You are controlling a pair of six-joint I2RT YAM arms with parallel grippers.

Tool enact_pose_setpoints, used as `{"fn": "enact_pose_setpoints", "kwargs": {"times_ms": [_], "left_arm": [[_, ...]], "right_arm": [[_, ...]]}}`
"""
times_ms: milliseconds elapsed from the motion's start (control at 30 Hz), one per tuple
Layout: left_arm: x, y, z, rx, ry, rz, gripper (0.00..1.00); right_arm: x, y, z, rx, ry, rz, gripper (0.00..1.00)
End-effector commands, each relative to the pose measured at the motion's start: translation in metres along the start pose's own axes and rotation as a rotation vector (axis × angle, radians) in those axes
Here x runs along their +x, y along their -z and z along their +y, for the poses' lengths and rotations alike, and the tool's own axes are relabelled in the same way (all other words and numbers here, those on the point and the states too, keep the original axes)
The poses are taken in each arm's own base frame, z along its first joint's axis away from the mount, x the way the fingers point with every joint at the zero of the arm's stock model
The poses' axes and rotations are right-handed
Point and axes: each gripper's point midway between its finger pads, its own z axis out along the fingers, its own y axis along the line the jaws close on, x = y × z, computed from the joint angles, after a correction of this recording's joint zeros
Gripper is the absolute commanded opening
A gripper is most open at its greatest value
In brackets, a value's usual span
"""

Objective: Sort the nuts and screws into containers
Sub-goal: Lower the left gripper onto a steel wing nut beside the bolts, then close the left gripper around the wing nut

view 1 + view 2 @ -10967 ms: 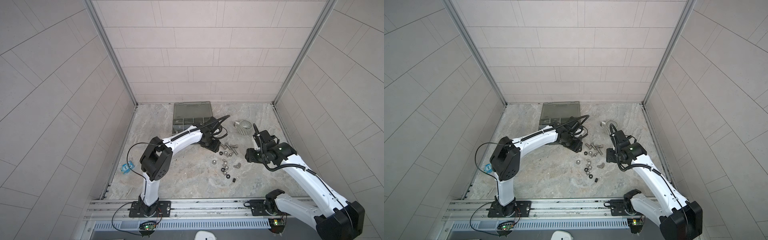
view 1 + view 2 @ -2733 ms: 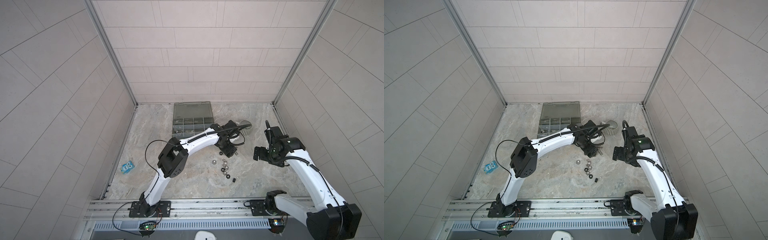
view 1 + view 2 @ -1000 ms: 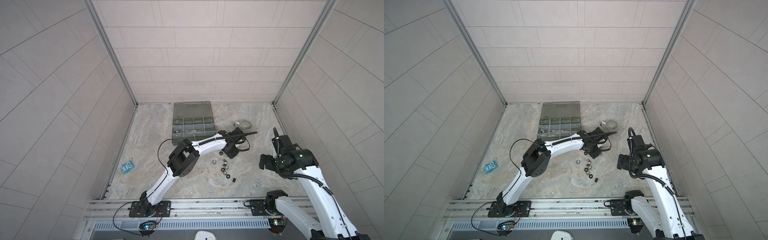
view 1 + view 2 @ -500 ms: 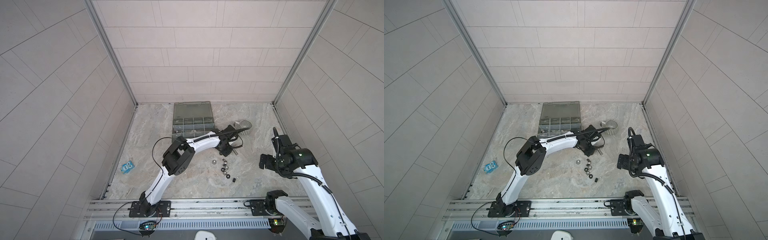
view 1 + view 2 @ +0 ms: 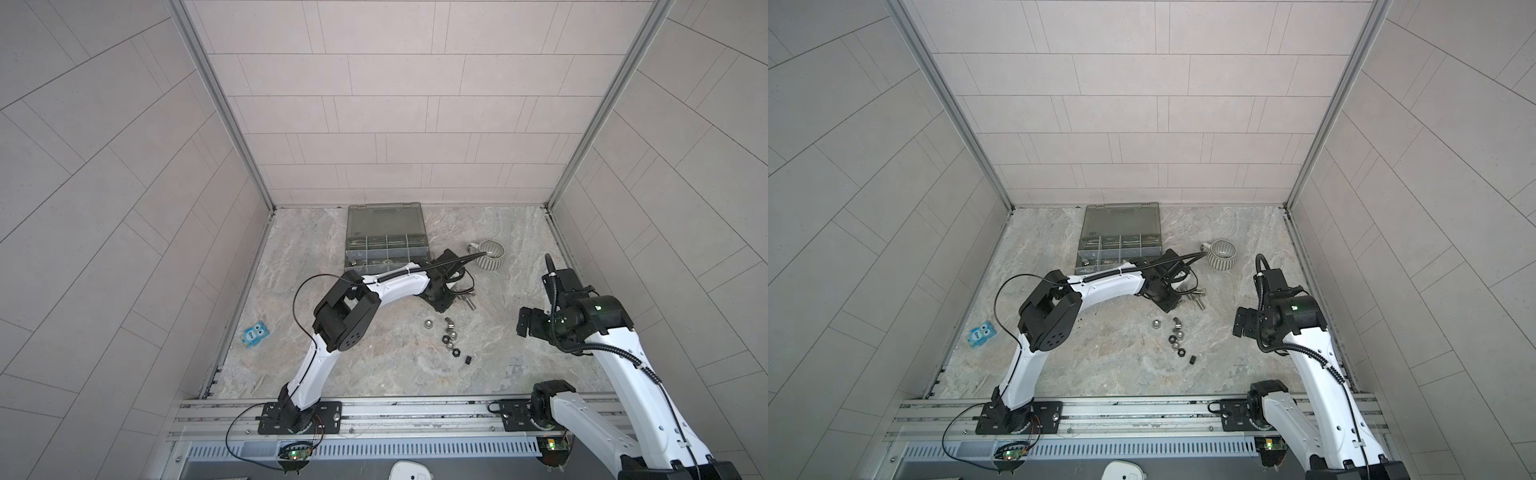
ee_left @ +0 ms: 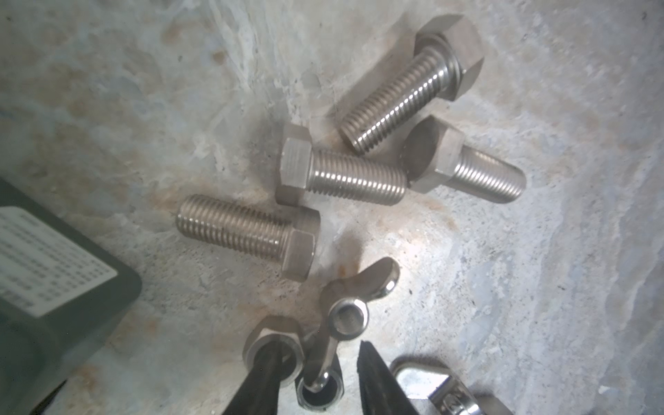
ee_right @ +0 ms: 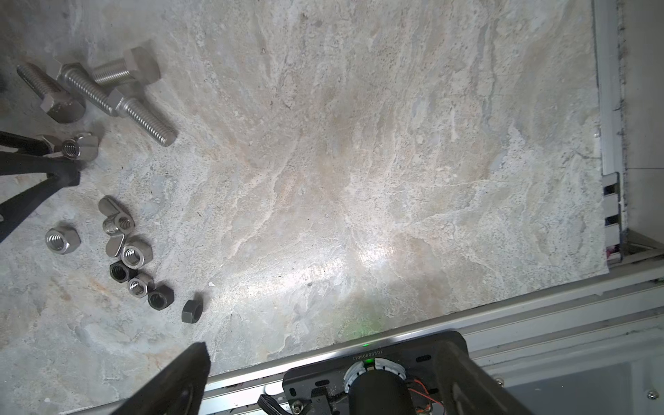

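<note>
At twelve o'clock of the loose silver and black nuts [image 5: 449,338], left gripper [image 6: 319,345] sits part-open astride a silver metal wing nut [image 6: 348,318]. One fingertip [image 6: 267,363] overlaps a silver hex nut [image 6: 266,328], so closing could flick either away.

I've swung the left arm [image 5: 399,286] right from beside the case [image 5: 384,216]; its jaws now straddle a wing nut [image 6: 346,318] by the screws [image 6: 345,178]. The right arm [image 5: 598,316] has pulled back from the nuts [image 5: 449,334].

2 top cams overhead, wrist cams close-up
</note>
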Motion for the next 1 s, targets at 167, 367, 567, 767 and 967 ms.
{"fn": "enact_pose_setpoints", "kwargs": {"times_ms": [167, 367, 567, 767, 967], "left_arm": [[0.015, 0.020, 0.002, -0.035, 0.002, 0.073, 0.44], [0.010, 0.033, -0.001, -0.052, -0.028, 0.049, 0.51], [-0.002, 0.034, -0.007, -0.037, -0.055, 0.021, 0.55], [-0.015, 0.037, -0.010, -0.043, -0.088, -0.012, 0.61], [-0.020, 0.025, -0.013, -0.026, -0.115, -0.006, 0.62]], "right_arm": [[0.003, 0.001, -0.002, 0.004, -0.008, 0.001, 0.99], [0.004, 0.001, -0.002, 0.001, -0.009, -0.001, 0.99], [0.004, 0.000, -0.003, 0.003, -0.009, 0.002, 0.99], [0.004, 0.000, -0.003, 0.003, -0.010, 0.000, 0.99], [0.003, 0.001, -0.002, 0.002, -0.010, 0.001, 0.99]]}}
